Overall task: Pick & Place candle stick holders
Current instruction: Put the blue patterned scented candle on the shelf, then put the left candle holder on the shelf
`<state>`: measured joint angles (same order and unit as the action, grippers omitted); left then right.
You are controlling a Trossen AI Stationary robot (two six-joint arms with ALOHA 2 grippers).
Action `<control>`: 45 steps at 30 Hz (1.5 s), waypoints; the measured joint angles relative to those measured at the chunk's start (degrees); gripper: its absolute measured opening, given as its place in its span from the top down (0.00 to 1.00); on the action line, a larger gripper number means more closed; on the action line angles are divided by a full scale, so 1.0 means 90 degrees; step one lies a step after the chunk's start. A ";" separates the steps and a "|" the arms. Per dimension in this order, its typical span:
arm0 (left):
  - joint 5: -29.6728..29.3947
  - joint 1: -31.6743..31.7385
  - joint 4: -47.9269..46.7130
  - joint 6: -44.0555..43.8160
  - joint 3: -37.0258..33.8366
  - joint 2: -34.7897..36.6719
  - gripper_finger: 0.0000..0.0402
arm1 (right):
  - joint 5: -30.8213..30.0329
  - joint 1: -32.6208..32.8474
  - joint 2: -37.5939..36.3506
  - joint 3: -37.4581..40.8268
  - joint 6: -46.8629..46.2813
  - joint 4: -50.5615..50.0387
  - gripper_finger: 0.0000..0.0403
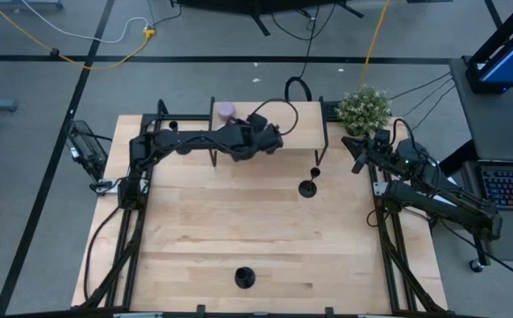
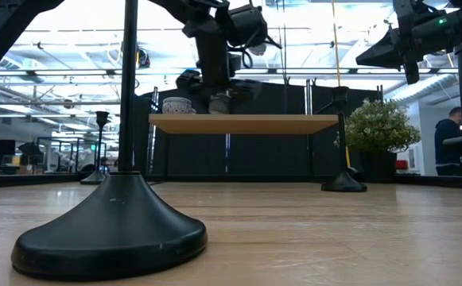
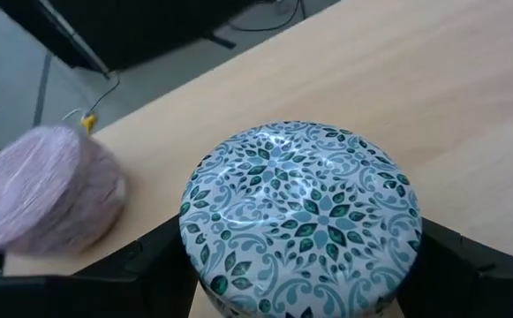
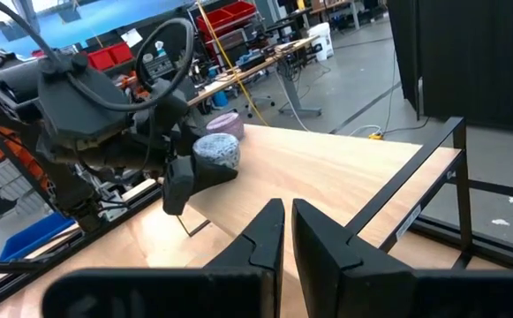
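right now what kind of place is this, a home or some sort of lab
Most likely a robotics lab or workshop, not a home. The wooden table stands on a grey floor crossed by loose cables, a keyboard sits beside the rig, and red storage bins line workbenches behind it.

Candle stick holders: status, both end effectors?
Left end effector part open around patterned tin at the shelf, lilac tin beside. Right end effector shut, idle over table's right side. Candle stick holders untouched: one by the shelf's right end, one front, one at left by the shelf.

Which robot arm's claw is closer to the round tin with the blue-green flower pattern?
Left. The left gripper has a finger on each side of the round patterned tin on the raised wooden shelf. The right gripper is over the table's right side, fingers shut.
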<state>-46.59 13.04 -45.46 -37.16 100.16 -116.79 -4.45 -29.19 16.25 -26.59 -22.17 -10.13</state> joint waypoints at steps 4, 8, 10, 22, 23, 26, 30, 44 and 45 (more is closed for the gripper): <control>-0.0329 -0.0005 -0.0582 -0.0597 0.0000 0.0000 0.20 | 0.0000 0.0000 0.0000 0.0000 0.0011 0.0000 0.96; -0.0606 0.0022 -0.0981 -0.1001 0.0000 0.0000 0.19 | 0.0001 0.0000 0.0000 0.0000 0.0013 -0.0001 0.96; -0.0620 0.0041 -0.0966 -0.1005 0.0000 0.0000 0.21 | 0.0002 0.0000 0.0000 0.0000 0.0014 0.0000 0.96; -0.0745 0.0123 -0.0893 -0.0859 0.0000 0.0000 0.11 | 0.0005 0.0000 0.0000 0.0000 -0.0064 -0.0002 0.96; -0.0771 0.0136 -0.0895 -0.0840 0.0000 0.0000 0.10 | 0.0005 0.0000 0.0000 0.0000 -0.0066 0.0000 0.96; -0.0884 0.0177 -0.0910 -0.0826 0.0000 0.0031 0.08 | 0.0005 0.0000 0.0000 0.0000 -0.0077 -0.0001 0.96; -0.1102 0.0233 -0.0825 -0.0583 -0.0002 0.0169 0.09 | 0.0005 0.0000 0.0000 0.0000 -0.0083 0.0000 0.96; -0.1092 -0.0080 0.0563 0.0765 -0.0007 0.1425 0.17 | 0.0005 0.0000 0.0000 0.0000 -0.0081 0.0002 0.96; -0.0973 -0.0150 0.0753 0.0995 -0.0007 0.1569 0.18 | 0.0004 0.0000 0.0000 0.0000 -0.0081 0.0002 0.96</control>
<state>-55.34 11.69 -38.68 -28.21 100.09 -102.68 -4.41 -29.19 16.25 -26.59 -22.90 -10.11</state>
